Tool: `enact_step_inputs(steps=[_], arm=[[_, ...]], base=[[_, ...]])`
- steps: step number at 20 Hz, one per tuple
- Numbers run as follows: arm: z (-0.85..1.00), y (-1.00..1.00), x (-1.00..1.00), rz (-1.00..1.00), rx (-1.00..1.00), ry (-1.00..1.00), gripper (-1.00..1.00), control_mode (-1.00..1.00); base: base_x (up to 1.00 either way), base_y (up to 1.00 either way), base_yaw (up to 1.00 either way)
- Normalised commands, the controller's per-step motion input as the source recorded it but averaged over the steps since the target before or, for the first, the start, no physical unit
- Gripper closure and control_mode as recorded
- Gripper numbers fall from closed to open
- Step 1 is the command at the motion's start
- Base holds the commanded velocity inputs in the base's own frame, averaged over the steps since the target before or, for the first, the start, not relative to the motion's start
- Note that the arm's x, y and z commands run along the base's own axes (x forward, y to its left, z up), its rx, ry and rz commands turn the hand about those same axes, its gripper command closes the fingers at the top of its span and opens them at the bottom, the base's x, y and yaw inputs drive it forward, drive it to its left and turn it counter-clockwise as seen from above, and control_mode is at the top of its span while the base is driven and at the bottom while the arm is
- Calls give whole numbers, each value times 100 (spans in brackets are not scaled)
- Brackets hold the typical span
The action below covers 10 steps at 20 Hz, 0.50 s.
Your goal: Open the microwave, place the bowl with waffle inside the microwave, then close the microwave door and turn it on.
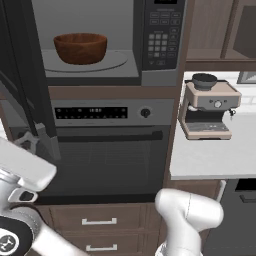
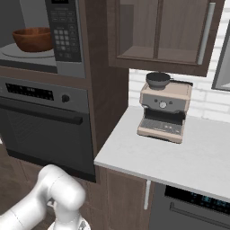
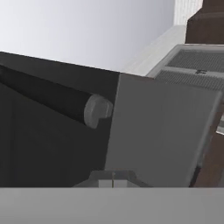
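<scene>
The microwave (image 1: 110, 40) stands open, keypad (image 1: 162, 35) on its right. Its door (image 1: 27, 75) is swung out to the left. The reddish-brown bowl (image 1: 80, 48) sits on the turntable (image 1: 112, 62) inside the cavity, and also shows in the right base view (image 2: 32, 39). The bowl's wall hides the waffle. My gripper (image 1: 31, 137) is low at the left, by the door's lower outer edge. In the hand view the fingertips (image 3: 113, 180) are shut together with nothing between them, close to a grey door panel (image 3: 157, 131) and a dark bar handle (image 3: 48, 99).
A black oven (image 1: 105, 150) with a bar handle sits under the microwave, with drawers (image 1: 100, 221) below it. To the right, a coffee machine (image 1: 207, 110) with a dark cup stands on the white counter (image 1: 210, 160). Wooden cabinets (image 2: 157, 31) hang above.
</scene>
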Motion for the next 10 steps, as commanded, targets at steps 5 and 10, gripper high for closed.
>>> enact_step_inputs(steps=[5, 10], arm=[[33, -3, 27, -4, 4, -4, 100, -100], [47, -55, 21, -3, 11, 0, 100, -100]], base=[[0, 0, 0], [0, 0, 0]])
